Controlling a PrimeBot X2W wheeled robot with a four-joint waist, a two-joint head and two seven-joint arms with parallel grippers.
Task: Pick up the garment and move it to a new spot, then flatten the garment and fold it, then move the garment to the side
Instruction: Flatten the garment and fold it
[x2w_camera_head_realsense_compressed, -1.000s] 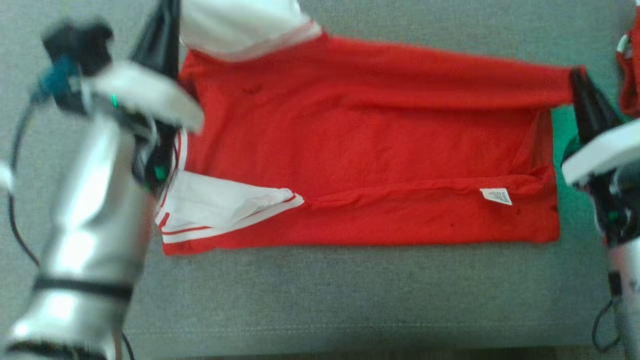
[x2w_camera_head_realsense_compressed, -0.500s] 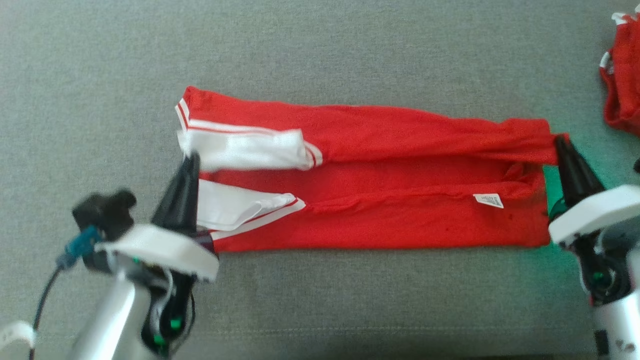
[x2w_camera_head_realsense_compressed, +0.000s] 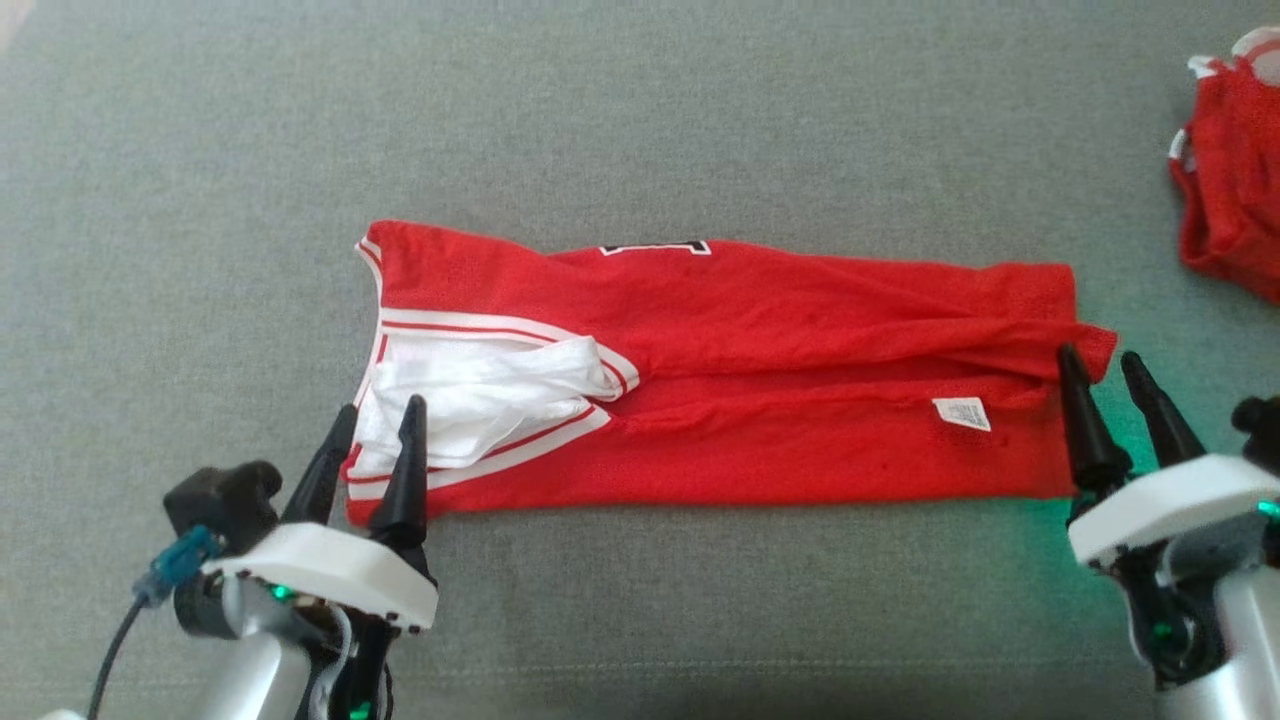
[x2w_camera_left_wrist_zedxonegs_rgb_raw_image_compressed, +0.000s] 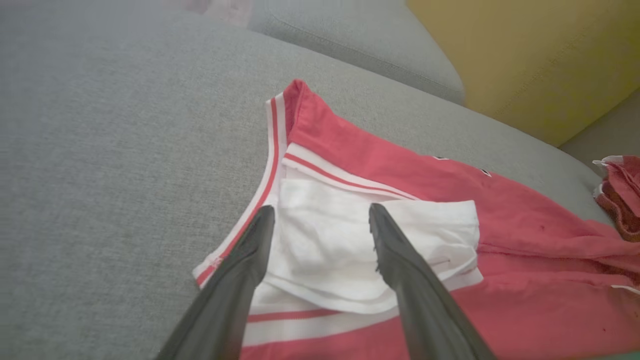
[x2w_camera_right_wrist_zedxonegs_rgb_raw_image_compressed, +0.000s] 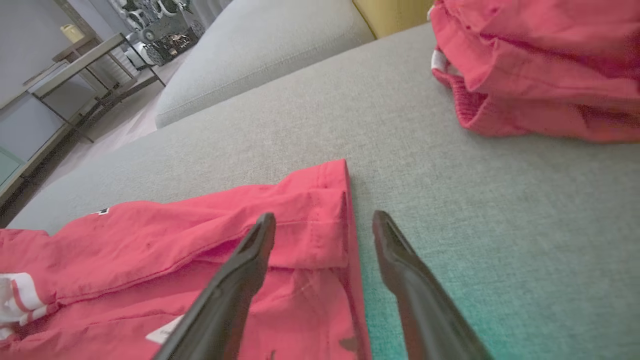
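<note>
The garment (x2w_camera_head_realsense_compressed: 760, 400) lies in a long folded strip across the grey cushion, red with white sleeves (x2w_camera_head_realsense_compressed: 480, 390) stacked at its left end and a small white tag (x2w_camera_head_realsense_compressed: 962, 412) near its right end. A sliver of black print (x2w_camera_head_realsense_compressed: 655, 247) peeks out at its far edge. My left gripper (x2w_camera_head_realsense_compressed: 380, 408) is open, its fingertips hovering over the sleeve end (x2w_camera_left_wrist_zedxonegs_rgb_raw_image_compressed: 320, 240), holding nothing. Also open and empty, my right gripper (x2w_camera_head_realsense_compressed: 1100, 353) straddles the garment's right hem (x2w_camera_right_wrist_zedxonegs_rgb_raw_image_compressed: 330, 220).
A smaller red garment (x2w_camera_head_realsense_compressed: 1225, 190) is bunched at the far right of the grey cushion (x2w_camera_head_realsense_compressed: 640, 120). A yellow backrest (x2w_camera_left_wrist_zedxonegs_rgb_raw_image_compressed: 525, 55) rises behind. Beyond the sofa, the right wrist view shows a table (x2w_camera_right_wrist_zedxonegs_rgb_raw_image_compressed: 85, 60).
Both grippers carried the garment's far edge over toward me, folding it lengthwise, then opened and let it go. Both arms have drawn back toward me.
</note>
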